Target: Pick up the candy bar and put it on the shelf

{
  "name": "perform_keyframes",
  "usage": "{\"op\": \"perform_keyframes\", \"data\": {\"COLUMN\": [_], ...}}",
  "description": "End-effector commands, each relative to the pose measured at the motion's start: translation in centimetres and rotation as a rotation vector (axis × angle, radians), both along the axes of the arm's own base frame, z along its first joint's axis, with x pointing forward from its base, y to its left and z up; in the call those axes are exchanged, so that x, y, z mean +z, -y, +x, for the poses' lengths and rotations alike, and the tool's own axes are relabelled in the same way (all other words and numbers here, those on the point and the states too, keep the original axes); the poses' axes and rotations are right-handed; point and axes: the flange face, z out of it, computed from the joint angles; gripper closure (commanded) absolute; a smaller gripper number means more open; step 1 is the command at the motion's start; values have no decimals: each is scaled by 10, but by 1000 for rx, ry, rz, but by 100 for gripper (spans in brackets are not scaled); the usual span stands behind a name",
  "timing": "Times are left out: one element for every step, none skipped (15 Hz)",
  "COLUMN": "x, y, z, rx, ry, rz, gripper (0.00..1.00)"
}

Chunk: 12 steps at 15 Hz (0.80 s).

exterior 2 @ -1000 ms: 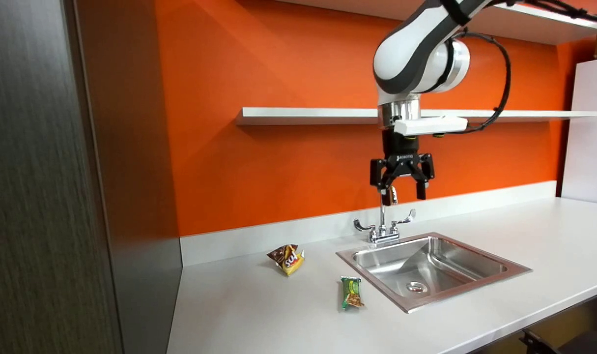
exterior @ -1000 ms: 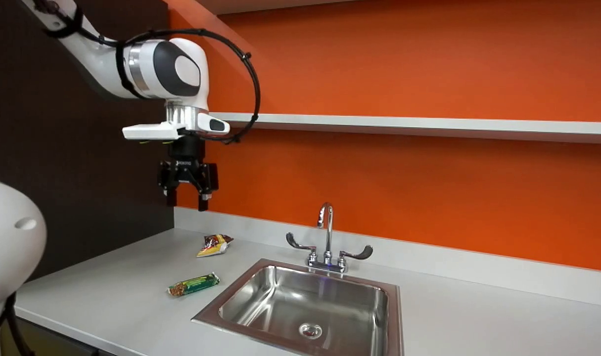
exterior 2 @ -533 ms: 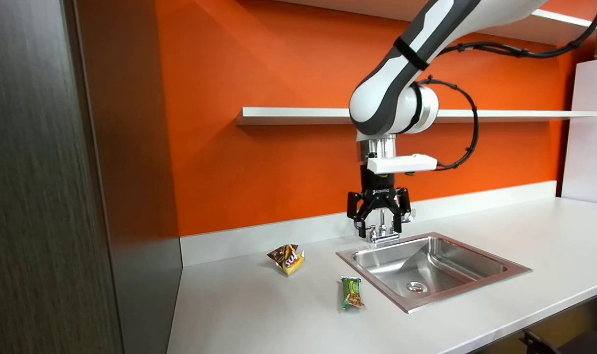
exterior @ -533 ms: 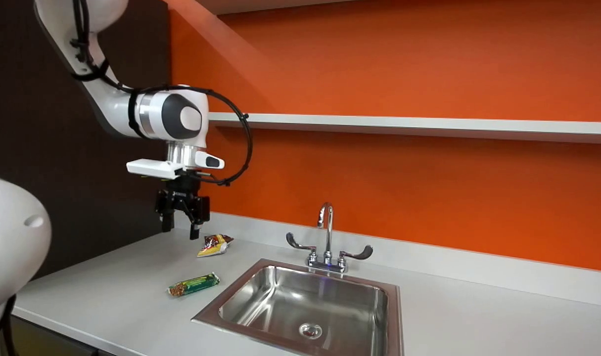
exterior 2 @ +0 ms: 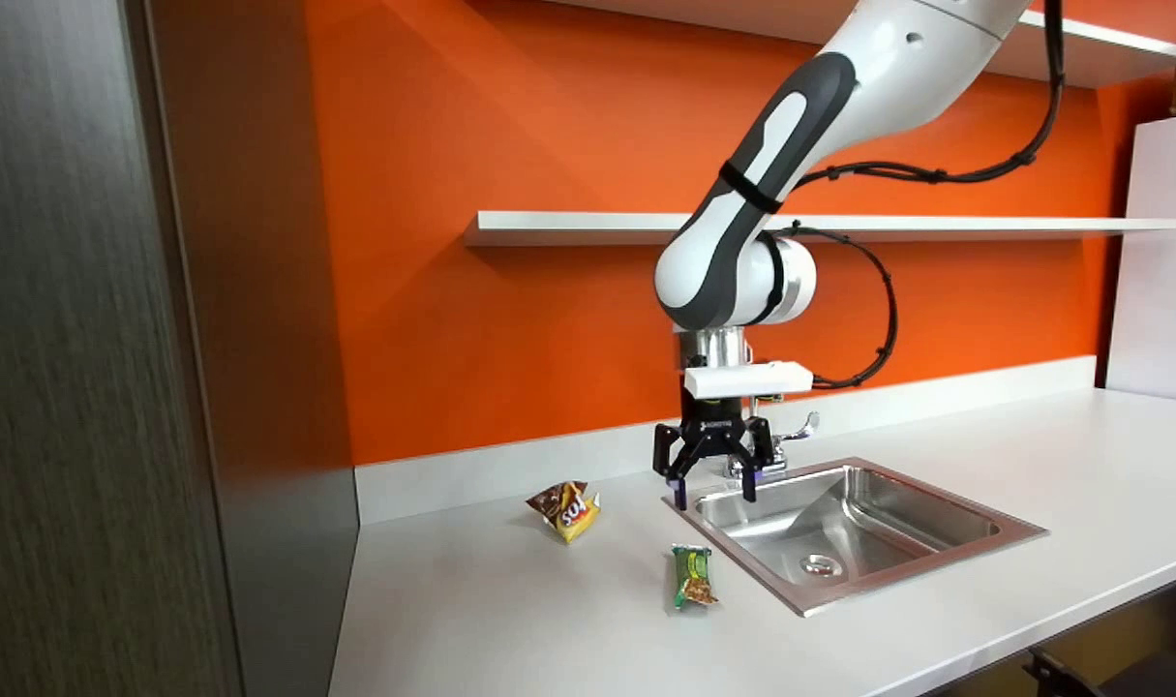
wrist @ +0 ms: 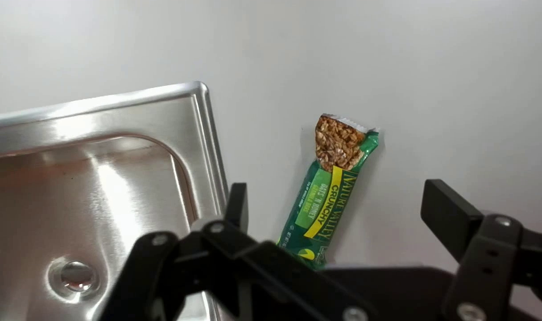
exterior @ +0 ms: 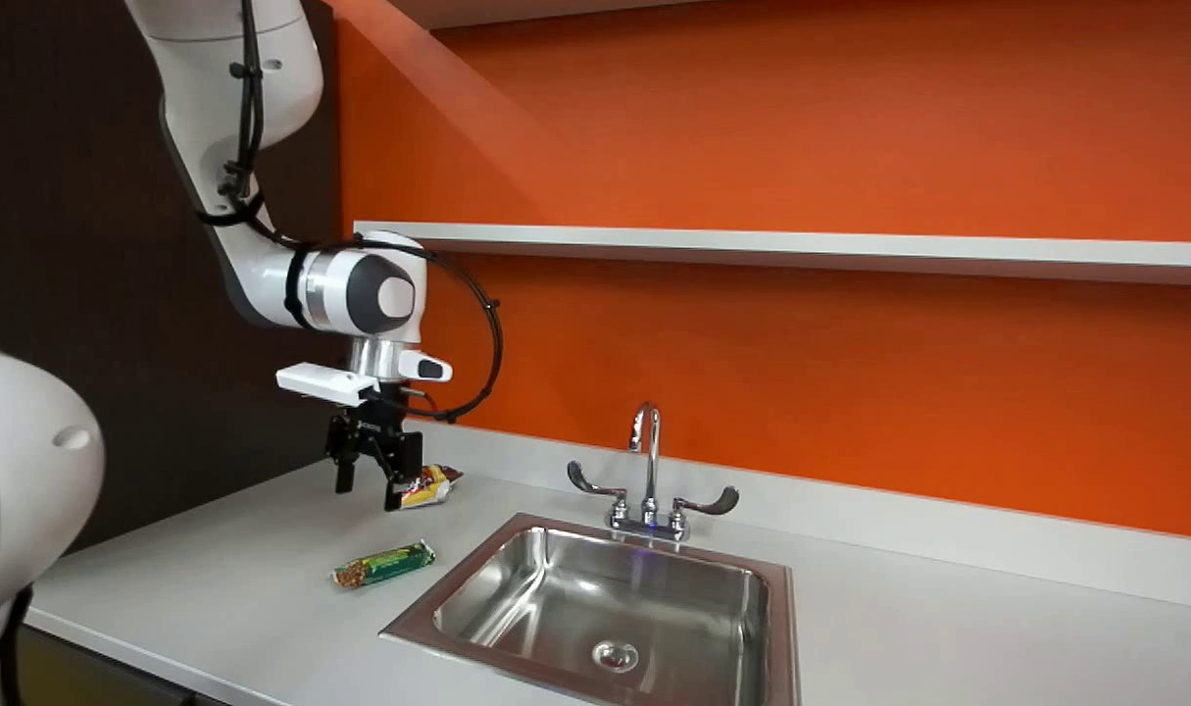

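**Black two-fingered gripper (exterior: 369,493) drops toward green-wrapped granola bar (exterior: 383,566)**

In an exterior view, over the last second, we see the gripper has sunk lower in the left of the frame, where it now partly hides a crinkled brown-and-yellow snack bag (exterior: 436,484). The bar, which we take as the candy bar, lies unmoved on the pale grey countertop (exterior: 193,588), lower left of centre.

In an exterior view, the gripper has come down and leftward, to just above the bar in the frame and well below the long white shelf (exterior 2: 588,225).

In the wrist view, the fingers (wrist: 449,218) stand spread, holding nothing. The bar slants between them near the centre, its lower end hidden; the stainless steel sink (wrist: 188,129) fills the left.

We judge this the approach: further lowering and some lining up should come before any grip.
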Motion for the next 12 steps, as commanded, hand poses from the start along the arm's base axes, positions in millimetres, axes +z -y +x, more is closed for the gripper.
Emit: {"op": "perform_keyframes", "data": {"x": [-19, -25, -33, -38, -44, -50, -56, -61, -68, -72, -76, -79], "y": [-4, -4, -4, -4, -4, -4, -5, -5, -5, -5, -5, -5], "z": [23, 26, 29, 31, 33, 34, 36, 37, 39, 40, 41, 42], "rx": [-53, -60, -71, -81, -94, -103, -114, -124, -139, -152, -174, -198], "ry": [-2, -5, -13, -18, -26, -32, -38, -42, -47, -50, -56, -61], "rz": [6, 7, 6, 5, 3, 3, 2, 2, 2, 2, 8, 14], "gripper": [0, 0, 0, 0, 0, 0, 0, 0, 0, 0, 0, 0]}}
